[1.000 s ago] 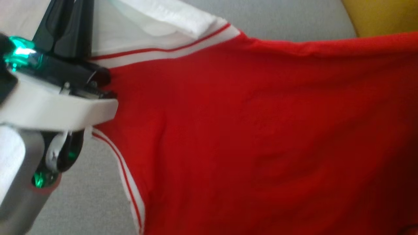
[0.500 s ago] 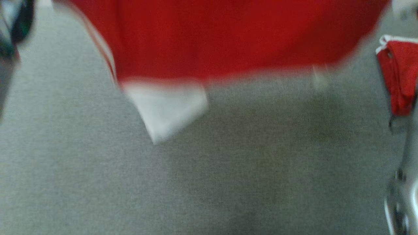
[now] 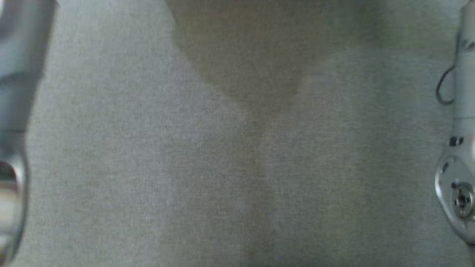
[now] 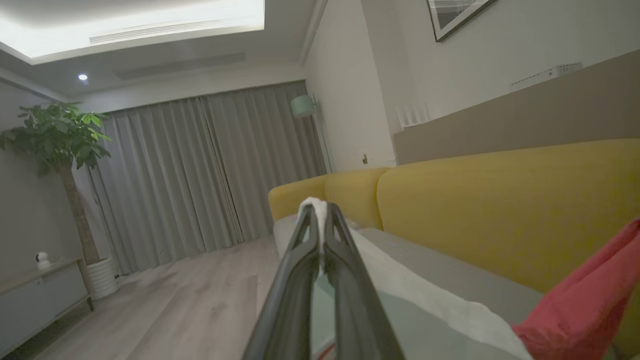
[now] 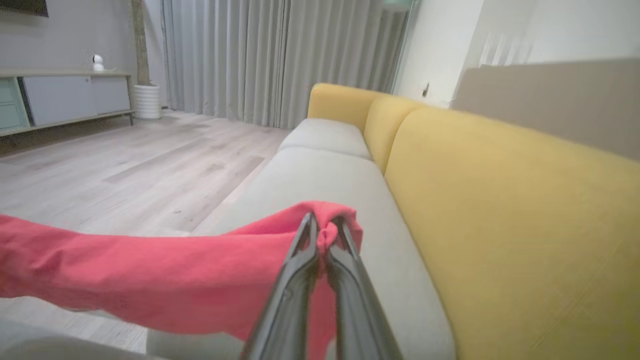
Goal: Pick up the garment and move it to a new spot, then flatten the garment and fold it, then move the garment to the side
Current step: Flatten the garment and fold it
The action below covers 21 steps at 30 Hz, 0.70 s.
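Soft red knit garment (image 5: 150,280) with a white panel, slack and creased: it hung in the air above the sofa seat, stretched between both tools. The right gripper (image 5: 322,225) had its two long dark fingers squeezed together on a bunched red fold, the cloth trailing off to that view's left. The left gripper (image 4: 320,210) was clamped on the white edge. Below lay the flat grey woven seat cushion (image 3: 237,178); behind it stood the rounded mustard-yellow fabric backrest (image 5: 500,210). Pale wood-plank floor (image 5: 125,160) alongside.
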Motion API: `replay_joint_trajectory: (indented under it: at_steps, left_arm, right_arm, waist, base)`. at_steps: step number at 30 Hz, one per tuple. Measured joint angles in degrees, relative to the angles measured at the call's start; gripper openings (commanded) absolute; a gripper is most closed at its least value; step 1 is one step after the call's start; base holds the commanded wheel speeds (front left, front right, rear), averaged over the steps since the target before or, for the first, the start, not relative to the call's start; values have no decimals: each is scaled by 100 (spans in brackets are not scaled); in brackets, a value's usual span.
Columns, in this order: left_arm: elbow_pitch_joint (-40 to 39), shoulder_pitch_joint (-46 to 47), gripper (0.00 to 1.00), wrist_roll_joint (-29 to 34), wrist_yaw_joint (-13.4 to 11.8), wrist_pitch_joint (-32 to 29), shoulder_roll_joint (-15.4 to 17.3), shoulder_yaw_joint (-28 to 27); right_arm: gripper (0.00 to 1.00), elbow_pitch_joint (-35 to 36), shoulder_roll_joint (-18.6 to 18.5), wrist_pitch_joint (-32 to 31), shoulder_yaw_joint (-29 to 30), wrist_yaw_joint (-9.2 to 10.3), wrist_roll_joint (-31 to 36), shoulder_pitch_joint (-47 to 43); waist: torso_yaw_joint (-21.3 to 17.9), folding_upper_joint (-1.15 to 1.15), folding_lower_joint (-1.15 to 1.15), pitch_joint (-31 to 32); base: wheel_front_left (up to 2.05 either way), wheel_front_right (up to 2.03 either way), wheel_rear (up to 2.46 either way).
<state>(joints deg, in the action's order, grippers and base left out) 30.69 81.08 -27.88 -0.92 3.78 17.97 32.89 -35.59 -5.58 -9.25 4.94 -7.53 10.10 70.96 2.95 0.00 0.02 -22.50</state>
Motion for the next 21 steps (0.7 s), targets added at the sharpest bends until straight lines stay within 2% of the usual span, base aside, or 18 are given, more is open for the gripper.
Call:
replay_joint_trajectory:
  at_steps: [6,10,18,21]
  left_arm:
    - [307,-813,0,-201,200,590,-155,54]
    - [263,-1624,0,-411,192,929,-219,19]
    - [-577,-3009,0,-606,64,1067,-224,-320]
    - [-1174,-3831,0,-634,-115,1068,-227,-553]
  right_arm:
    - [0,-944,70,720,302,0,113,-367]
    - [0,-1386,122,1298,311,-1,-78,-694]
    - [0,-1419,124,1841,69,0,-791,-1536]
    - [0,-1194,137,1892,-44,0,-1245,-2074]
  waist:
    - [116,0,0,-489]
    - [191,0,0,-656]
    - [199,0,-2,-389]
    - [200,0,-3,-216]
  base:
    - [0,0,0]
    - [0,0,0]
    - [0,0,0]
    - [0,0,0]
